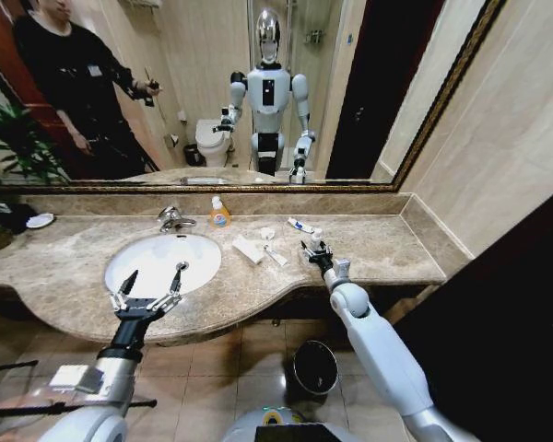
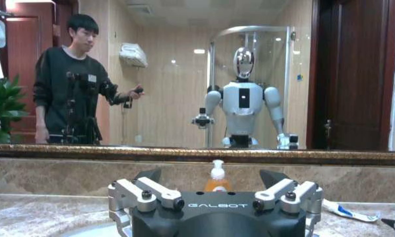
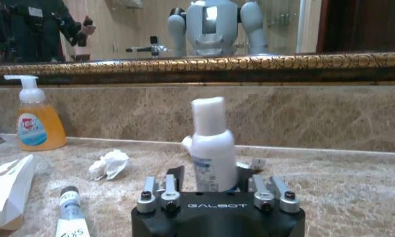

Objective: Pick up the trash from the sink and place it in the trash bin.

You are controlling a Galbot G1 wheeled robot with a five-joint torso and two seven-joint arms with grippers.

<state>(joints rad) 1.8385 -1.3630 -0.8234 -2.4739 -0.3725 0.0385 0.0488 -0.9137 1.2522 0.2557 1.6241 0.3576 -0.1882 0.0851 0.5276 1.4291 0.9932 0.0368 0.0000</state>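
My right gripper (image 1: pixel 314 249) is at the counter's right part, its fingers closing around a tiny white bottle (image 1: pixel 315 237) that stands upright on the marble. In the right wrist view the bottle (image 3: pixel 212 143) rises between the fingers of that gripper (image 3: pixel 212 174). More trash lies on the counter to its left: a flat white packet (image 1: pixel 248 249), a thin tube (image 1: pixel 275 255), a crumpled scrap (image 1: pixel 267 233) and another tube (image 1: pixel 300 225). Above the front rim of the white sink (image 1: pixel 129 262) hangs my left gripper (image 1: pixel 148 285), open and holding nothing. The black trash bin (image 1: pixel 314 366) stands on the floor below the counter.
An orange soap bottle (image 1: pixel 219 214) with a white pump stands behind the basin beside the chrome faucet (image 1: pixel 172 219). A wide mirror runs along the back wall. A plant (image 1: pixel 5 147) fills the far left corner of the counter.
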